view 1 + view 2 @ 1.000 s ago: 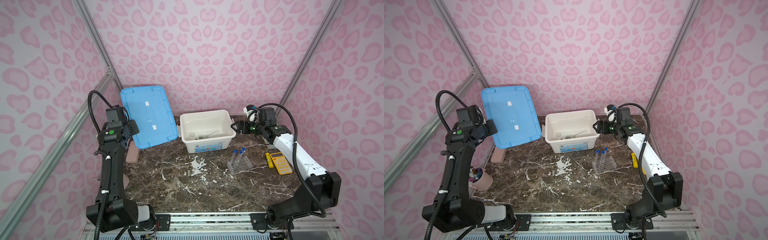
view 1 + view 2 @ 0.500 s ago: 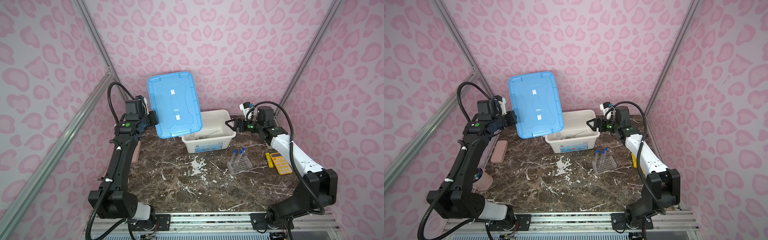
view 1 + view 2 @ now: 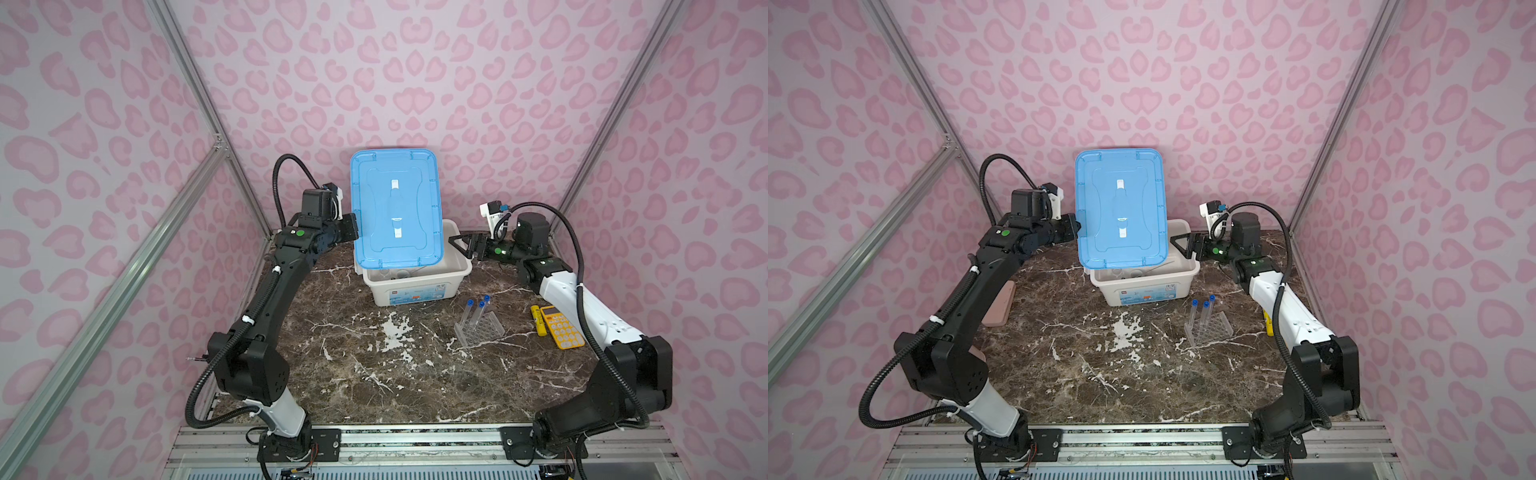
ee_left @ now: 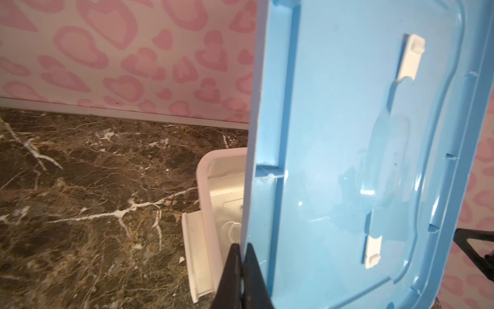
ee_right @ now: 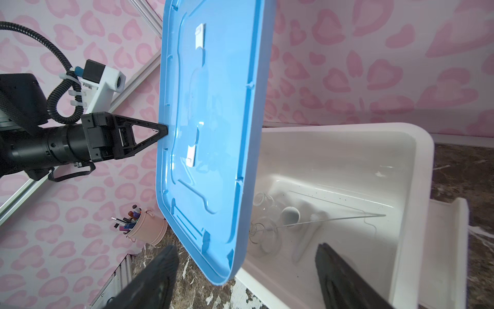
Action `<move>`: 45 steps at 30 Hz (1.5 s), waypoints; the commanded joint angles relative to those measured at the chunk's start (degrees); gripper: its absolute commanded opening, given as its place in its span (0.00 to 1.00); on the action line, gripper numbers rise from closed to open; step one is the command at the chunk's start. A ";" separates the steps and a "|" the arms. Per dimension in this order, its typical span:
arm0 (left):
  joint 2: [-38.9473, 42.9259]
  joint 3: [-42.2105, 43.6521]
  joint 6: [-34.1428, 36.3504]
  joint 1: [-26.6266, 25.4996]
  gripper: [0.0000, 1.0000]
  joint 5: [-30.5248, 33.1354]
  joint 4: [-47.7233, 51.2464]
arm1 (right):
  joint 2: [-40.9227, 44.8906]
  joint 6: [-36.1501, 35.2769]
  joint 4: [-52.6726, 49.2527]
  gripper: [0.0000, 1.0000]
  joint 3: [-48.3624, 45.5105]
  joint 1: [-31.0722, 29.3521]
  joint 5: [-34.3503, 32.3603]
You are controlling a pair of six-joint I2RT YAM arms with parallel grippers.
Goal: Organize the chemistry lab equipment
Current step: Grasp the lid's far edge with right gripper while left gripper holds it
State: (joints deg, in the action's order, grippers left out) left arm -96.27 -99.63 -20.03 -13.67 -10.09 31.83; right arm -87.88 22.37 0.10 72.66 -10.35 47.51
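Note:
My left gripper [image 3: 353, 226] [image 4: 242, 244] is shut on the left edge of the blue lid [image 3: 395, 208] [image 3: 1121, 208], which hangs steeply tilted above the white bin [image 3: 415, 291] [image 5: 401, 187]. My right gripper [image 3: 455, 245] [image 5: 246, 247] stands open at the bin's right rim, with the lid's right edge just short of its spread fingers and untouched. In the bin lie a white cup [image 5: 290, 215], a pestle [image 5: 304, 240] and a glass flask [image 5: 264, 240]. Three blue-capped test tubes [image 3: 478, 309] stand in the clear rack [image 3: 482, 330] in front of the bin to the right.
A yellow calculator [image 3: 561, 328] and a yellow marker [image 3: 537, 320] lie at the right edge of the table. A pink cup of pens [image 5: 145, 227] and a pink case [image 3: 1000, 307] sit at the left edge. Pink walls close in on three sides.
My left arm has swung the blue lid from the table's left side to above the bin. My right gripper has shifted a little left toward the lid's edge.

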 commanded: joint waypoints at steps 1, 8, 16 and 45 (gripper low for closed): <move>-1.41 -1.96 -1.23 -1.21 0.04 -2.12 -4.56 | -0.41 2.41 4.45 0.82 -0.90 0.78 1.77; -3.29 -2.07 -1.91 -3.36 0.04 -4.15 -6.41 | -1.12 4.27 6.50 0.77 -1.27 1.20 3.35; -5.65 -2.79 -2.86 -5.20 0.04 -5.42 -7.83 | -1.79 7.78 10.63 0.64 -1.84 1.12 5.59; -13.99 -7.94 -5.55 -6.37 0.34 -9.48 -10.51 | -0.88 -0.88 -6.76 0.10 4.99 0.52 -0.44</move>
State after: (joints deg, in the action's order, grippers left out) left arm -110.04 -106.63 -25.41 -19.97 -19.03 22.98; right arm -88.47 23.66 -5.54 76.84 -9.67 48.60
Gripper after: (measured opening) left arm 0.315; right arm 0.142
